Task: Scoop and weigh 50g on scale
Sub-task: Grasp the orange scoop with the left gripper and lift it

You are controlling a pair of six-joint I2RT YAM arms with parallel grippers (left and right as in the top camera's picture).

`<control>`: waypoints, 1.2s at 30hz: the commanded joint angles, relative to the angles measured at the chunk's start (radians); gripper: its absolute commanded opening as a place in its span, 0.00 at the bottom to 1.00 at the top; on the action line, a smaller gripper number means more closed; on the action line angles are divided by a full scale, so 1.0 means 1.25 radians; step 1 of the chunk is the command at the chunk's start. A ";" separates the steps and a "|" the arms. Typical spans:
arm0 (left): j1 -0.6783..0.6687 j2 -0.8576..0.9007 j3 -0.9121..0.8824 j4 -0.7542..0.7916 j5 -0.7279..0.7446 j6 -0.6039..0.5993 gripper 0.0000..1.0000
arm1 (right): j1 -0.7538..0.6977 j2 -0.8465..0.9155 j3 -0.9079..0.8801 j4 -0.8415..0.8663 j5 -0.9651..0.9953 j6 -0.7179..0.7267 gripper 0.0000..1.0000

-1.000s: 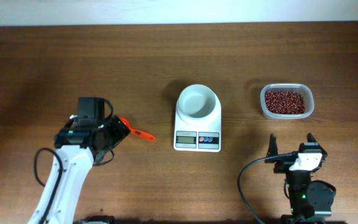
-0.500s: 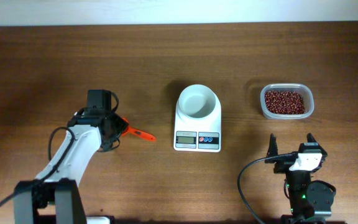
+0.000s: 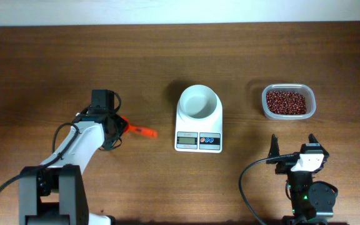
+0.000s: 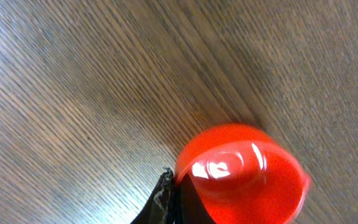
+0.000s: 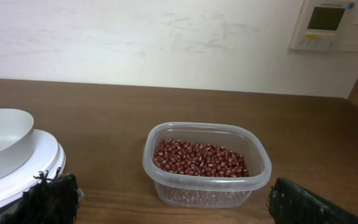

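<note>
The table (image 3: 42, 56) lays my work out in a row. The scale (image 3: 199, 119) sits mid-table, its bowl empty and ready to receive. The clear tub (image 3: 312, 103) stands well apart on its right, within scooping reach. My right gripper (image 3: 293, 142) waits wide open near the front edge, out of the way. My left gripper (image 3: 116, 125) is clamped on the orange scoop (image 3: 141, 132), near its bowl end. The beans (image 3: 286, 102) all lie in the tub, none weighed yet.
</note>
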 commanded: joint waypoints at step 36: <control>0.005 -0.297 0.014 -0.193 0.108 0.051 0.00 | -0.002 -0.007 -0.005 -0.003 0.009 0.003 0.99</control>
